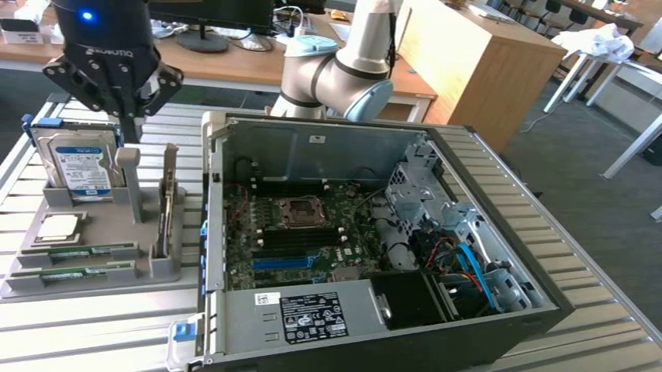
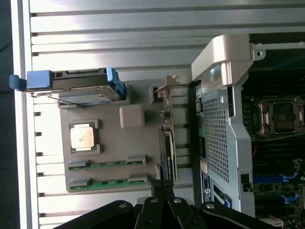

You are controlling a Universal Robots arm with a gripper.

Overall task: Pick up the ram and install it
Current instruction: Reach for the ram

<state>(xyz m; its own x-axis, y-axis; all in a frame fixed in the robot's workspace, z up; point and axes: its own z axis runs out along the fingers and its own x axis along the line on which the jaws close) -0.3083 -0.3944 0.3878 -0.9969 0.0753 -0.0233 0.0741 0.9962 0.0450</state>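
Two ram sticks, long thin green boards, lie side by side in the front slots of a grey holder [image 1: 155, 267]: one ram [image 1: 77, 253] and a second ram [image 1: 70, 273] closer to the front. In the wrist view they are the ram [image 2: 107, 164] and the other ram [image 2: 107, 182]. My gripper [image 1: 129, 133] hangs high above the right side of the holder, by the expansion card, well clear of both sticks. Its fingertips [image 2: 161, 188] meet with nothing between them. The open computer case [image 1: 212, 232] stands to the exterior view's right of the holder, and the dark memory slots [image 1: 300, 236] sit below the processor socket [image 1: 300, 208].
The holder also carries an upright blue-labelled hard drive [image 1: 77, 163], a square silver processor chip [image 1: 60, 226] and an expansion card [image 1: 167, 209] standing on edge. Everything rests on a slatted metal table [image 1: 104, 333]. The arm's base [image 1: 336, 77] stands behind the case.
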